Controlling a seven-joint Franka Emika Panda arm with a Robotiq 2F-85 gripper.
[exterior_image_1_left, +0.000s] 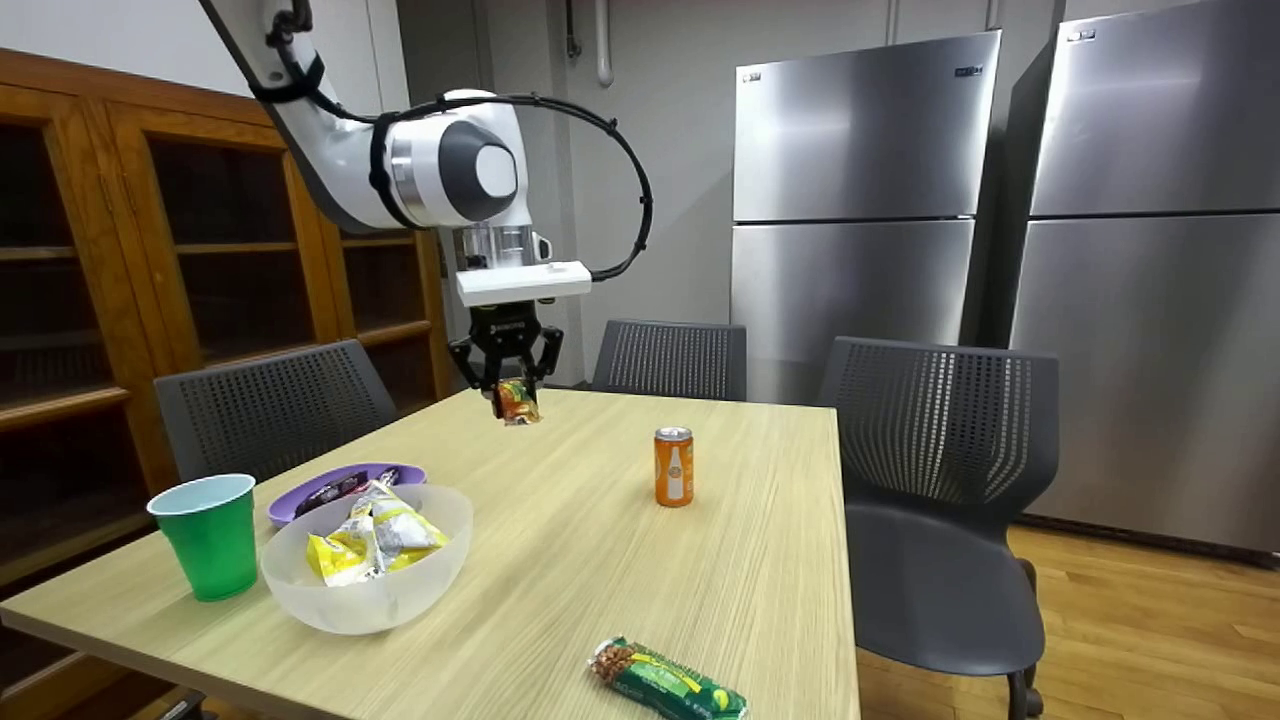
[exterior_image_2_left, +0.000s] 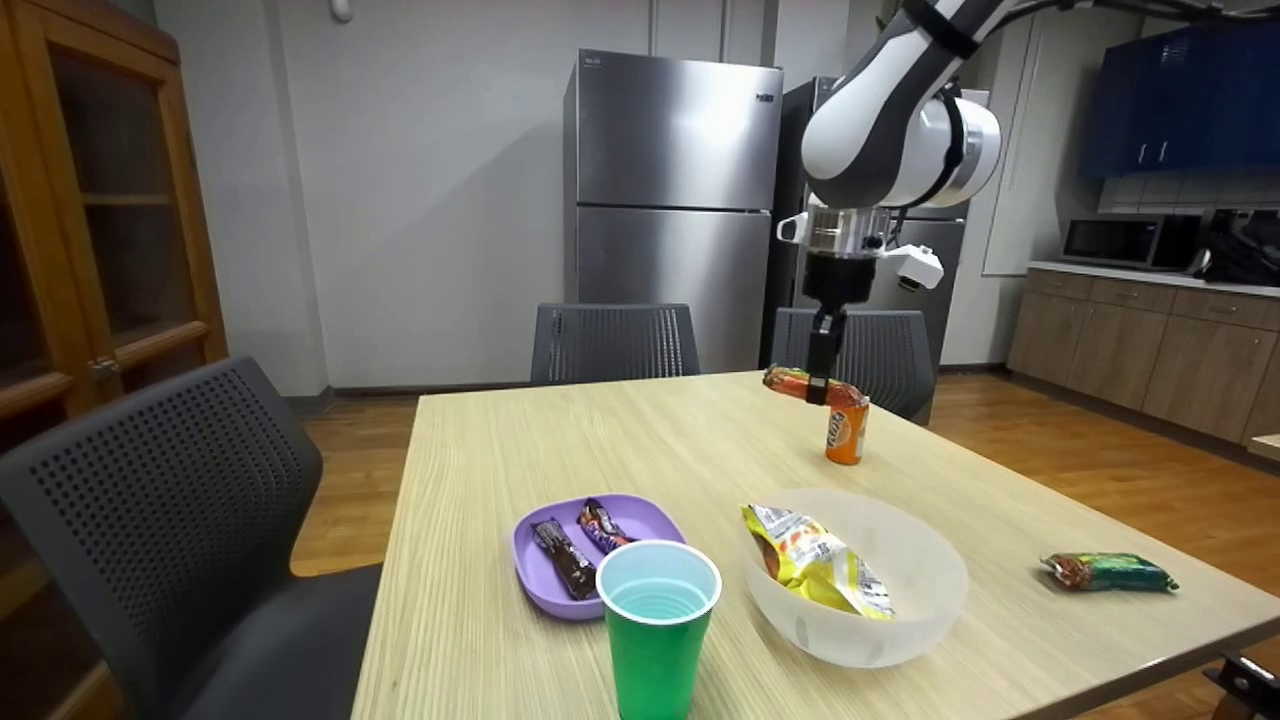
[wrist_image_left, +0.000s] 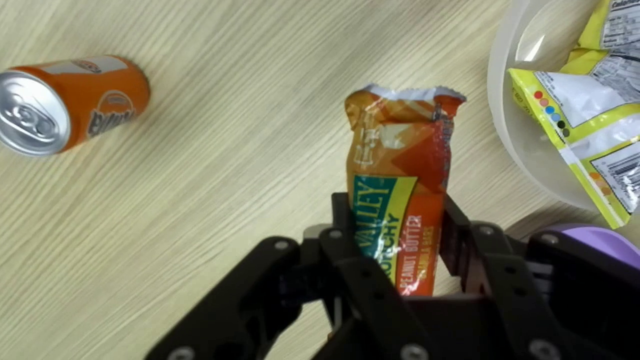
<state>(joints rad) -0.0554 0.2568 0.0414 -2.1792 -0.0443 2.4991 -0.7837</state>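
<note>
Now, gripper (wrist_image_left: 397, 215): is clamped on granola bar (wrist_image_left: 400, 185), above table (exterior_image_1_left: 580, 480).
Orange can (exterior_image_1_left: 674, 468): stands right, in an exterior view.

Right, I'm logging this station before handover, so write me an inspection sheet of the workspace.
Surface: pale wood-grain table.
Job's things: peanut butter granola bar, held above the table.
Clutter: orange can, bowl with yellow snack packaging, purple plate with two wrapped bars, green cup, green-wrapped bar.
Claw: closed on the granola bar.
Cables: black cable strapped along the arm, looping outward.
Surroundings: dark chairs, steel refrigerators, glass-fronted wooden cabinet.
</note>
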